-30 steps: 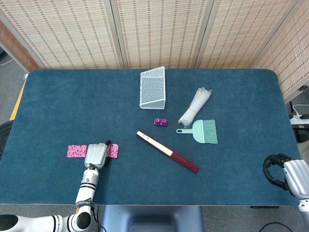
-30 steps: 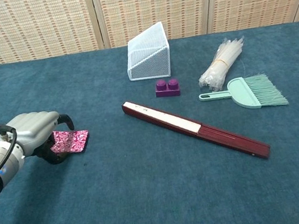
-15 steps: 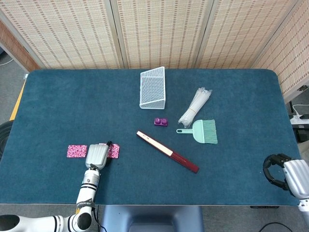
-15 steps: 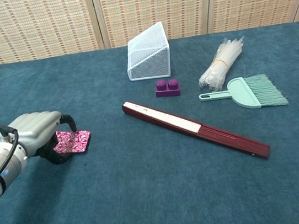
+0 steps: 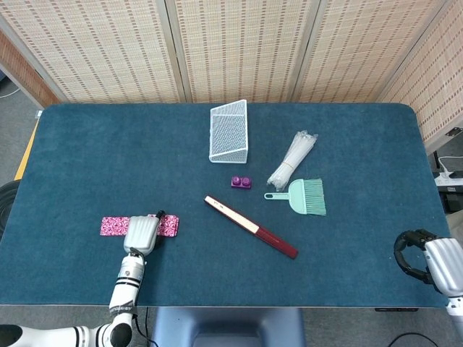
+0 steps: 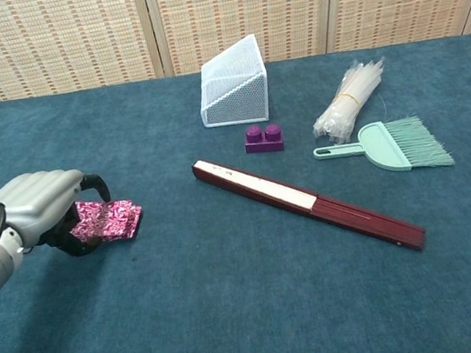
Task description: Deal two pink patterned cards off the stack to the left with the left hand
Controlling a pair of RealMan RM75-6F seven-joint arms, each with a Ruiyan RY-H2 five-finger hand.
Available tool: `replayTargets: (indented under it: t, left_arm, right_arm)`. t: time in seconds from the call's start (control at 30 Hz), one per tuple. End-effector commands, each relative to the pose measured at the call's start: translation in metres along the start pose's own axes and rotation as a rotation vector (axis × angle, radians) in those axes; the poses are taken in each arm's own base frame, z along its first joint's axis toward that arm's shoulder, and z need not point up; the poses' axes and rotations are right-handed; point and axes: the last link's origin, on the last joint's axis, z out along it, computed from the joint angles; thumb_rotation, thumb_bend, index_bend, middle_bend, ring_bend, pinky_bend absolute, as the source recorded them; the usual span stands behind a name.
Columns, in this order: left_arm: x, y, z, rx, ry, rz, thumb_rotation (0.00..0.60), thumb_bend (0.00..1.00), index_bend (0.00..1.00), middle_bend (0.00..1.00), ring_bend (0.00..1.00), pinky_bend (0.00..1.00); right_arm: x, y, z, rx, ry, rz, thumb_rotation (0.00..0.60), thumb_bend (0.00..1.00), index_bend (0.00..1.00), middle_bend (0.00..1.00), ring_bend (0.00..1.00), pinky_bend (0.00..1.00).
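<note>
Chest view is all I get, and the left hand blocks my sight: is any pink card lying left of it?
Observer: Yes. The head view shows a pink patterned card lying flat to the left of the left hand.
Operator: And the stack?
Observer: The stack pokes out on the hand's other side, in line with that card.
Operator: Where is the right hand?
Observer: The right hand sits by the table's near right corner, fingers curled, holding nothing.

woven bamboo folding screens (image 5: 239, 47) behind a teal felt table (image 5: 108, 144), grey floor (image 5: 14, 126) at left
</note>
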Motion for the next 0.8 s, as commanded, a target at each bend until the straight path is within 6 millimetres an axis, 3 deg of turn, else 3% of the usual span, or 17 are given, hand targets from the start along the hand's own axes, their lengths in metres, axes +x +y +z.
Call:
replayTargets:
  t: [0.03,0.47,0.8]
  left_arm:
    - [0.001,-0.010,-0.010,0.004,0.005,0.018,0.600,0.32,0.48,1.00,1.00,1.00]
    - [-0.011,-0.079,-0.064,0.104,-0.011,0.082,0.600,0.32,0.48,1.00,1.00,1.00]
    - [-0.030,-0.094,-0.073,0.146,-0.067,0.075,0.600,0.32,0.48,1.00,1.00,1.00]
  right_arm:
    - [0.000,0.000,0.000,0.000,0.001,0.001,0.600,0.37,0.66,0.58,0.52,0.80]
    - [0.001,0.000,0.000,0.002,0.004,0.004,0.600,0.37,0.66,0.58,0.52,0.80]
    - [0.000,-0.001,0.000,0.001,0.004,0.000,0.600,0.37,0.66,0.58,0.52,0.80]
